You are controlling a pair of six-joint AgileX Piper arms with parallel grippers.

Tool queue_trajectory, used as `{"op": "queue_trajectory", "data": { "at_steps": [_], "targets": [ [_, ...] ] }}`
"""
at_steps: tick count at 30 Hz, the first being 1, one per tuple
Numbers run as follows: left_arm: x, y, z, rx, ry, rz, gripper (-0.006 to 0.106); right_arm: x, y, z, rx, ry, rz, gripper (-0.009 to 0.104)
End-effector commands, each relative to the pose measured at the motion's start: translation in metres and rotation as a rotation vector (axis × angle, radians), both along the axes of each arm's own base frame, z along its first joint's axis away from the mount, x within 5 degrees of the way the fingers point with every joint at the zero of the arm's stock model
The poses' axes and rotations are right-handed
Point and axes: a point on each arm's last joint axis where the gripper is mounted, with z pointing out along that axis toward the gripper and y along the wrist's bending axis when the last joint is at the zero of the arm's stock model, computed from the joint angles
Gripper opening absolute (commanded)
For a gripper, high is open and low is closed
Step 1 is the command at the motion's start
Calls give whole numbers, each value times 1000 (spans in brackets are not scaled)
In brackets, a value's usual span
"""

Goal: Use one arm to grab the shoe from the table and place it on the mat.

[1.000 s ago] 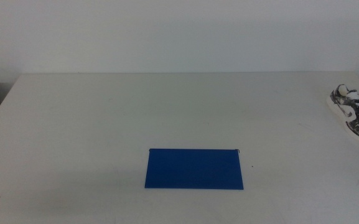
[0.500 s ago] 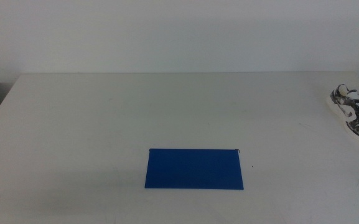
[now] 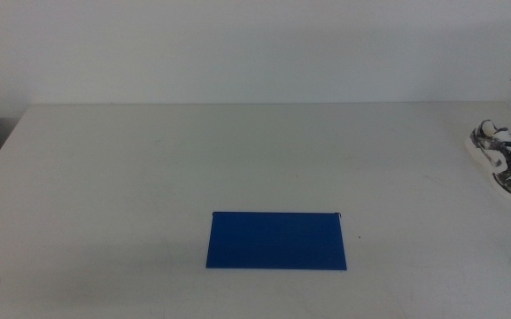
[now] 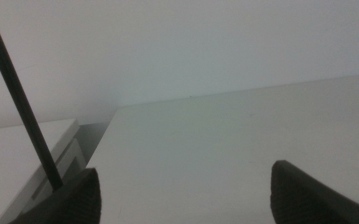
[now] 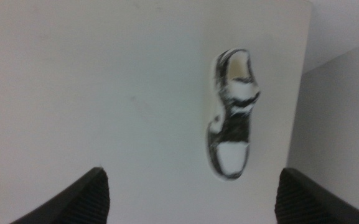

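Right gripper (image 5: 191, 205) hangs above the shoe (image 3: 504, 159), jaws spread wide and empty. That shoe lies at the far right edge of the table (image 3: 149, 168), well apart from the blue mat (image 3: 275, 240) at lower centre. A clumsy descent could nudge it off that edge. Left gripper (image 4: 185, 196) waits at lower left, wide open.

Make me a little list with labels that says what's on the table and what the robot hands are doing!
shoe: white sneaker near the table's right edge, upright
mat: blue, flat, front centre, nothing on it
table: white
right gripper: open, above the table looking down on the shoe, holding nothing
left gripper: open, waiting at the front left corner
task: shoe not grabbed yet
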Motion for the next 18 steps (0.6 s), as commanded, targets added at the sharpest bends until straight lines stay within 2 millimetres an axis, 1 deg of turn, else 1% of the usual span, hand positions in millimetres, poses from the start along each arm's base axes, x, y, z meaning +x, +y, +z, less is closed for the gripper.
{"op": "queue_trajectory", "data": {
  "at_steps": [1, 5, 7, 13, 18],
  "targets": [
    [0, -1, 6, -11, -84, -10, 94, 15, -13, 16, -38, -91, -3, 92],
    [0, -1, 6, -11, -84, -10, 94, 46, -34, 5, -50, -75, -38, 92],
    [0, -1, 6, -11, -84, -10, 94, 58, -42, -4, -41, -59, -55, 92],
    [0, -1, 6, -11, -84, -10, 94, 91, -61, -46, -11, -23, -89, 92],
    [0, -1, 6, -11, -84, -10, 94, 114, -69, -83, -34, 11, -50, 92]
  ]
}}
